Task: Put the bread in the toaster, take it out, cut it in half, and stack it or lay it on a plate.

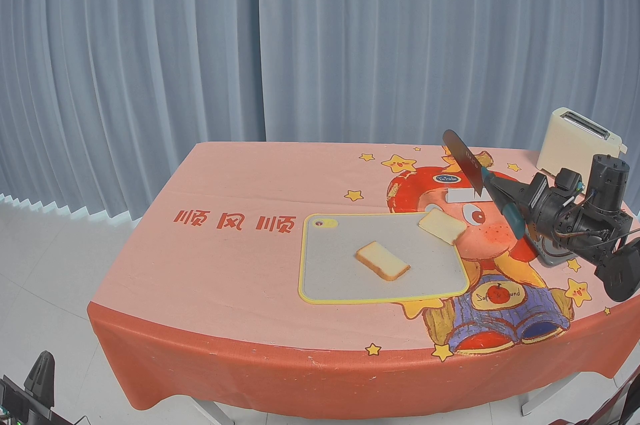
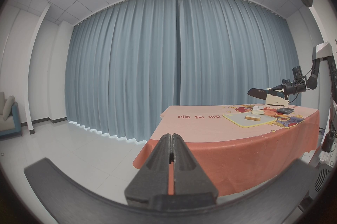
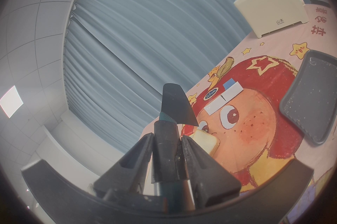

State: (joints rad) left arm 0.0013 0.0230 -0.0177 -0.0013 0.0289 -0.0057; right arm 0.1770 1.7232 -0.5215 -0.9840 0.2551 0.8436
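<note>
The right gripper [image 1: 527, 206] clamped a knife [image 1: 463, 160] by its teal handle, with the dark blade raised above the right side of the table and slanting up and away. On the yellow-rimmed cutting board [image 1: 333, 273], a crusted bread half [image 1: 382, 260] lay near the middle. A paler bread half [image 1: 442, 225] lay across the board's far right corner, apart from the first. A cream toaster [image 1: 577, 143] stood at the far right corner of the orange tablecloth [image 1: 233, 273].

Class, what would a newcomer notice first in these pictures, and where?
A dark knife, clamped in the right gripper, hangs raised over the right side of the table. One bread piece lies mid cutting board, another at its far right corner. A cream toaster stands behind.
</note>
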